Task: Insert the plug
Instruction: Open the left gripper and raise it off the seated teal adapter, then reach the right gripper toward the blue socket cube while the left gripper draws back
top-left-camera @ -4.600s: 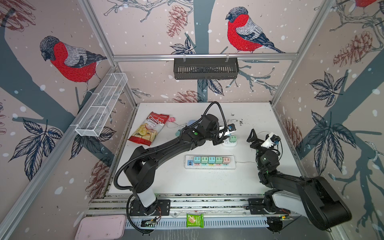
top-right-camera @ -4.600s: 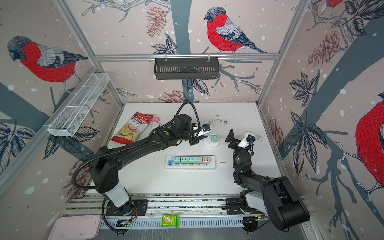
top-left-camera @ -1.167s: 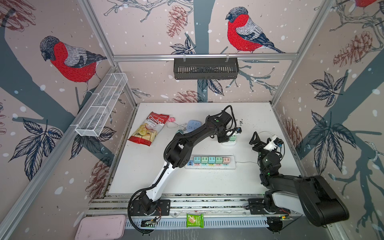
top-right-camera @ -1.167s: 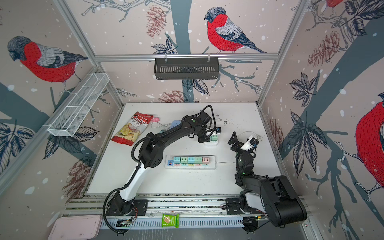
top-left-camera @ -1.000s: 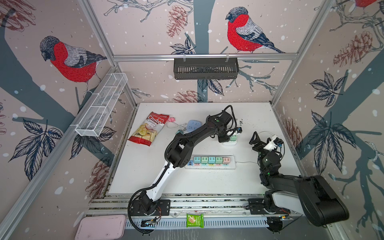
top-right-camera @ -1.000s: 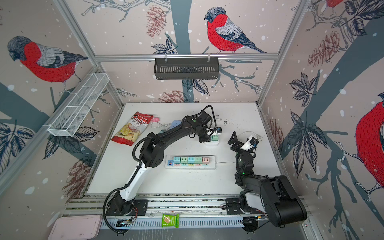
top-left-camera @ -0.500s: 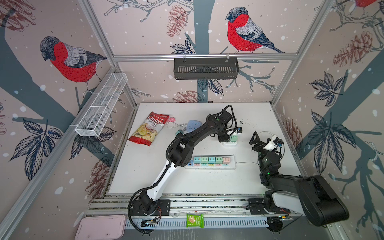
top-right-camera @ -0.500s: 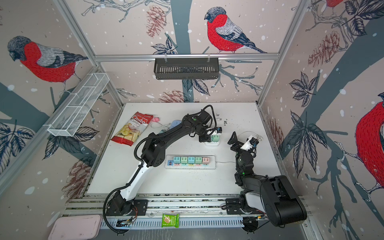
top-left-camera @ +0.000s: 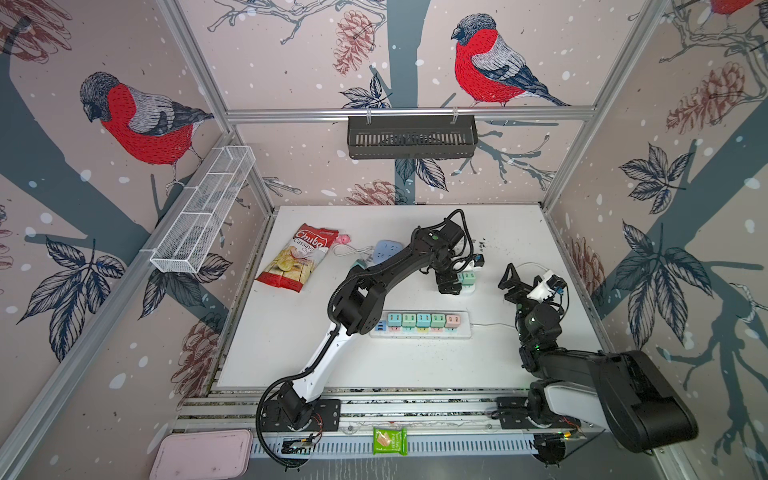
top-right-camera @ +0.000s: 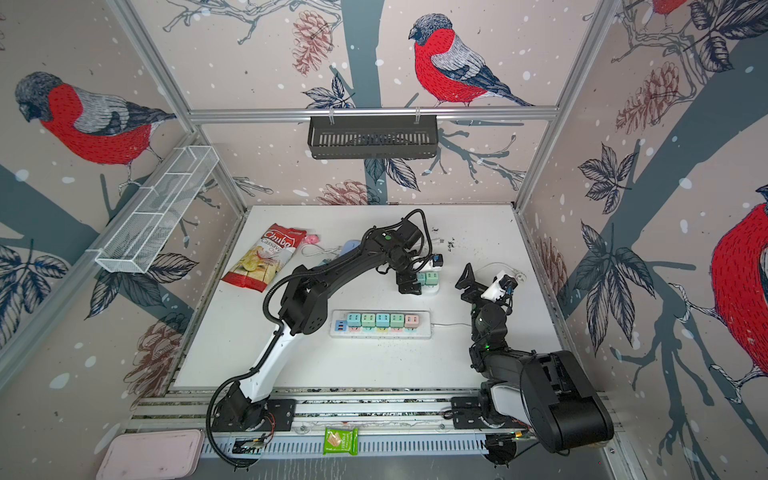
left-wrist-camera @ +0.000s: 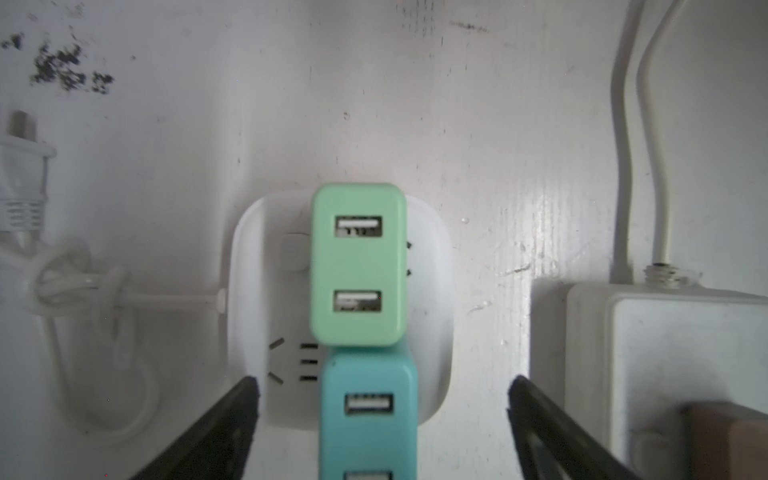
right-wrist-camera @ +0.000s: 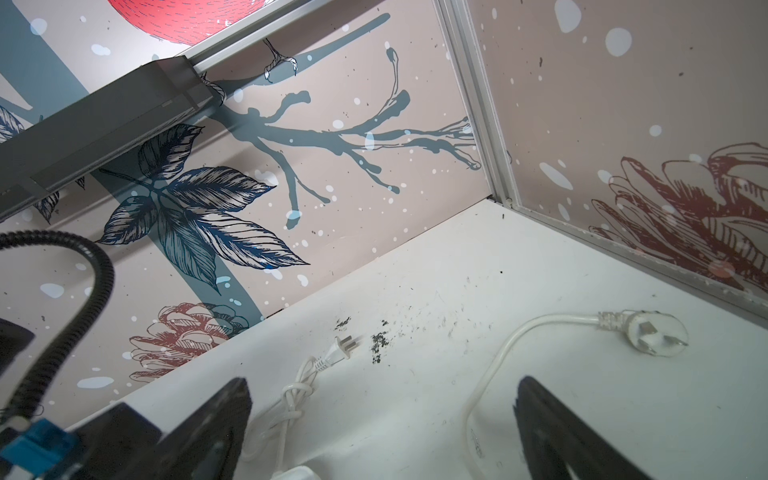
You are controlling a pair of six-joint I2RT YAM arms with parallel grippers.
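Mint-green plastic plug [left-wrist-camera: 357, 266] is sitting just beside teal plastic plug [left-wrist-camera: 368, 415], both on rounded white plastic socket block [left-wrist-camera: 432, 299].

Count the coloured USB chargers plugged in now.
7. Five in a row on the long strip; green charger and teal charger on the small white socket. More may be hidden.

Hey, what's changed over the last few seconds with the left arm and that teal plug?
The left gripper swung in to the small white socket, then opened its fingers and let go of the teal charger, which now sits in it beside the green charger. The right gripper stayed open and parked; the long power strip is unchanged.
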